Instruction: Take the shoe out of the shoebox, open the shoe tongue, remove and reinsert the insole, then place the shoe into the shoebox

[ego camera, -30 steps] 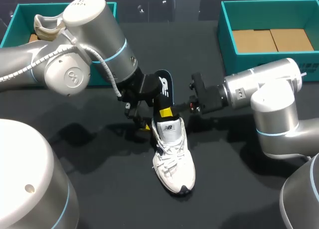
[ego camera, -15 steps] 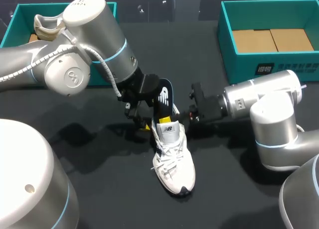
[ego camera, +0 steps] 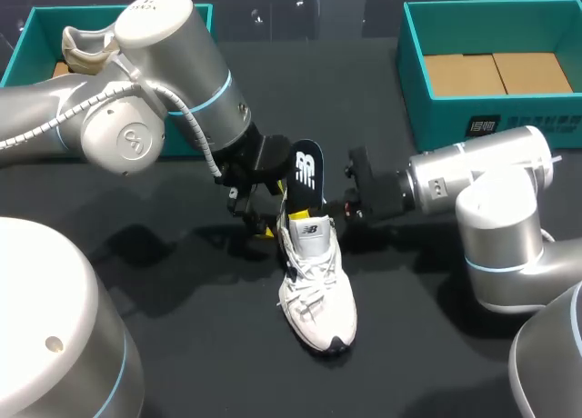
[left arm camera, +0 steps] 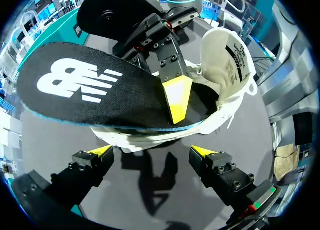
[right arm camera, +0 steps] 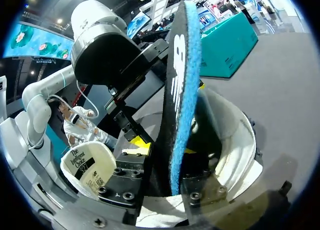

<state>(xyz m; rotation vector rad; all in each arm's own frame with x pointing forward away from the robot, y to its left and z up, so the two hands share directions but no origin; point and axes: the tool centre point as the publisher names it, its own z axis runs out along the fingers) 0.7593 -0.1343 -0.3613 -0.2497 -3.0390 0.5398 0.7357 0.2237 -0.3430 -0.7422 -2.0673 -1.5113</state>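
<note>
Shoe: a white laced shoe (ego camera: pixel 318 286) sits upright on the dark table (ego camera: pixel 182 345), out of both boxes, with its toe toward the camera in the head view.
Tongue: the tongue (left arm camera: pixel 227 52) is pulled up and forward toward the laces, so the shoe's mouth is open.
Insole: a black insole (ego camera: pixel 307 171) with a blue underside stands out of the shoe's heel. Its lower end is inside the shoe and its upper end rises well above the collar.
Right gripper: the right gripper (right arm camera: pixel 170 180) is at the shoe's heel and clamped on the insole, which runs between its two fingers. In the left wrist view one of its yellow fingertips (left arm camera: pixel 175 97) lies flat on the insole's printed face.
Left gripper: the left gripper (left arm camera: pixel 151 151) is just beside the shoe's heel, on the left arm's side. Its fingers are spread apart and hold nothing, and the shoe lies ahead of them.
Boxes: one teal box (ego camera: pixel 414 82) stands well apart from the shoe, behind it on the right arm's side. Another teal box (ego camera: pixel 20 45) is far behind it on the left arm's side, with a beige shoe (ego camera: pixel 82 50) inside.
</note>
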